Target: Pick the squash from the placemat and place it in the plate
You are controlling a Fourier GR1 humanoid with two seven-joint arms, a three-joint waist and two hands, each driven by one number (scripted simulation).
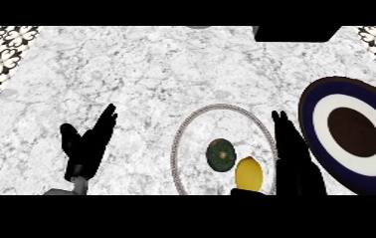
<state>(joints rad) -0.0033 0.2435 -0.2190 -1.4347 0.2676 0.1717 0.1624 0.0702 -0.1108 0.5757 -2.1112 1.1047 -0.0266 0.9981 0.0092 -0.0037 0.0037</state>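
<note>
A round marble-patterned placemat (192,127) with a beaded rim lies at the lower middle of the counter. On it sit a dark green squash (220,155) and, just right and nearer, a yellow lemon-like fruit (249,173). The plate (337,104), navy with a white ring and a dark brown centre, lies at the right edge. My right hand (292,152) stands between placemat and plate, fingers straight and pointing away, just right of the yellow fruit and holding nothing. My left hand (89,142) rests open at the lower left, fingers up.
A black object (294,33) sits at the counter's far edge, upper right. Patterned black-and-white surfaces (13,48) show past the counter's left and right far corners. Bare marble counter (147,72) stretches beyond the placemat.
</note>
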